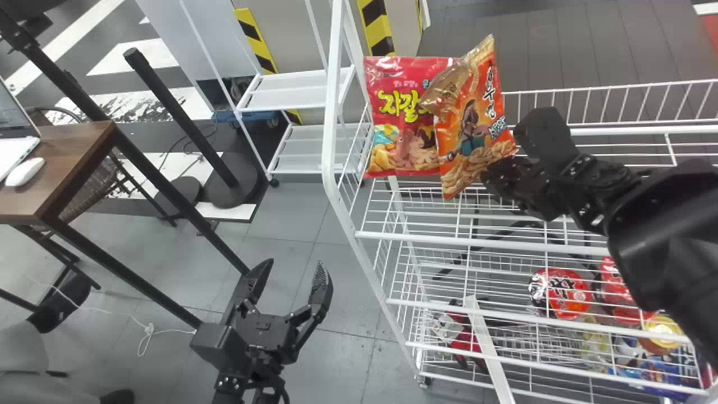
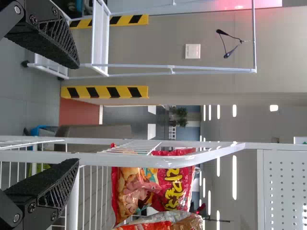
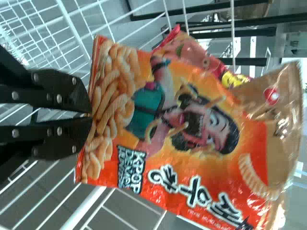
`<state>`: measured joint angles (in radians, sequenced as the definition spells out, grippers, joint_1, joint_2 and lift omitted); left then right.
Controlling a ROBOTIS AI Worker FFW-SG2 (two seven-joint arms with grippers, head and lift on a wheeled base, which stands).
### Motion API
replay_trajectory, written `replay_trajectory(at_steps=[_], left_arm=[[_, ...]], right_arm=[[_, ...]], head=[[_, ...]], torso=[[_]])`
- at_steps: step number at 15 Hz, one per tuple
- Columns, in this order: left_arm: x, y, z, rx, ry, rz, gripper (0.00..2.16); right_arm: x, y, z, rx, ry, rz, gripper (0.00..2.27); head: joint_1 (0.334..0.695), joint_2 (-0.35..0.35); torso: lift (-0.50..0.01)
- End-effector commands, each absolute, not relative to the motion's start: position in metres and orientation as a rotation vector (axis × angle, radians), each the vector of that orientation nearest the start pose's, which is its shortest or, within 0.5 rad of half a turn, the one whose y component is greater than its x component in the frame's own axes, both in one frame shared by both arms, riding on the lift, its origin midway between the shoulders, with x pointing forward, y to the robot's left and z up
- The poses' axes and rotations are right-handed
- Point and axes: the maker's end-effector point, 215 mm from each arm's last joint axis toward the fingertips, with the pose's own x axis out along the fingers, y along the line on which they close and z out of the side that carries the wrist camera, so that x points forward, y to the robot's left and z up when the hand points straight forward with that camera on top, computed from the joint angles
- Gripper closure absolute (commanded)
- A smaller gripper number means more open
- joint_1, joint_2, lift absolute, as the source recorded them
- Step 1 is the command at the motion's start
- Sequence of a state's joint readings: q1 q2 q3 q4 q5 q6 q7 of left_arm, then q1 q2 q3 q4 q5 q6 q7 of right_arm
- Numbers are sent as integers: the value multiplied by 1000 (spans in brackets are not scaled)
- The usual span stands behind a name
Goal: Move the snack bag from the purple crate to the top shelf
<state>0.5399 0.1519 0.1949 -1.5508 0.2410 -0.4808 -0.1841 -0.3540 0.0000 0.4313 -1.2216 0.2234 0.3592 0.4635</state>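
The right gripper (image 1: 496, 171) pinches the bottom edge of a shiny orange plastic snack bag with a gold top (image 1: 477, 134), right of the middle, high up in the head view. The bag is tipped a bit and covers part of a red plastic snack bag (image 1: 392, 101) at the left end of the white wire rack (image 1: 333, 84). Low and left of the middle, the black left gripper (image 1: 294, 266) is wide open, with nothing in it.

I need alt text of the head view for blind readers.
The black right gripper holds an orange snack bag with gold top at the top shelf of a white wire rack, partly covering a red snack bag. The open black left gripper hangs above grey floor.
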Motion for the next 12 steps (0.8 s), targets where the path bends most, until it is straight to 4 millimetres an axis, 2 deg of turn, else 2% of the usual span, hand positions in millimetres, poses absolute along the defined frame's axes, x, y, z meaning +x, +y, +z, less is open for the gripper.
replay_trajectory(at_steps=[1, 4, 9, 11, 12], left_arm=[[376, 362, -445, 12, 40, 32, 134], [377, 361, -446, 11, 40, 30, 134], [377, 364, -446, 12, 40, 33, 134], [377, 364, -446, 13, 40, 32, 134], [377, 364, -446, 12, 41, 33, 134]], right_arm=[[579, 43, -440, -347, 376, 792, 103], [579, 47, -433, -345, 346, 786, 110], [559, 75, -434, -344, 345, 879, 262], [547, 87, -436, -336, 354, 925, 572], [542, 95, -436, -339, 348, 944, 1015]], head=[[695, 350], [695, 350], [695, 350], [695, 350], [695, 350]], torso=[[0], [0], [0], [0], [0]])
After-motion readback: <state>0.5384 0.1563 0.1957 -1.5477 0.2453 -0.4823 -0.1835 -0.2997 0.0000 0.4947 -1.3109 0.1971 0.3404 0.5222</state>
